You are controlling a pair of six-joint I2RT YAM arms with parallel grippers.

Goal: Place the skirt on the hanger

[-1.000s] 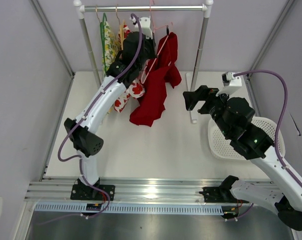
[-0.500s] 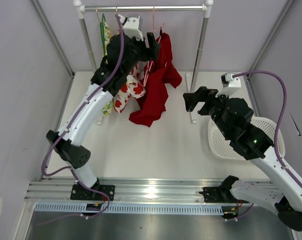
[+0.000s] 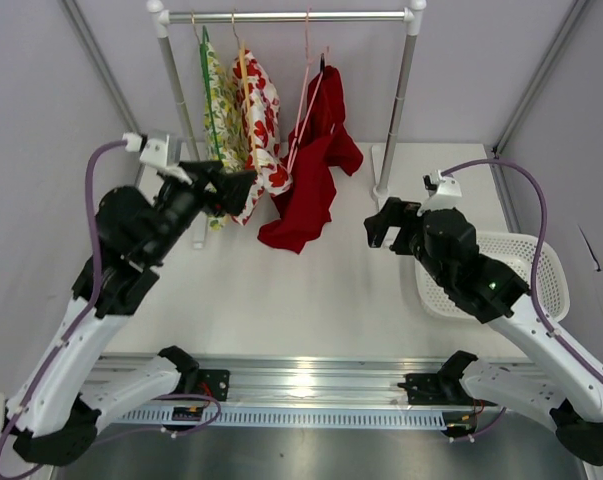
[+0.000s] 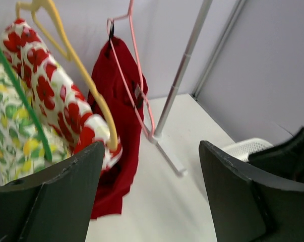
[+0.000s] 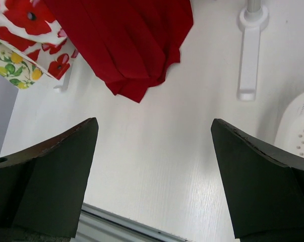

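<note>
Left arm is backing off from the rail (image 3: 291, 16) to 9 o'clock, left pincer (image 3: 233, 188) now gaping wide and empty; right pincer (image 3: 377, 224) is sinking wide and empty at 3 o'clock. The skirt (image 3: 316, 170) is hanging on the hanger (image 3: 306, 90) at 12 o'clock, apparently let go so the rail is carrying it. Its long axis is running down from the hook, with the hem trailing toward 7 o'clock onto the desk (image 3: 311, 290).

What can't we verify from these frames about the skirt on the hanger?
- How the skirt is fixed to the pink hanger: too small in top external, where folds cover it; blurred in left wrist.
- Its hook on the rail: cut off by the top edge in left wrist.
- Skirt's upper part: cut off by the top edge in right wrist.
- Basket: near side covered by the right arm in top external.
</note>
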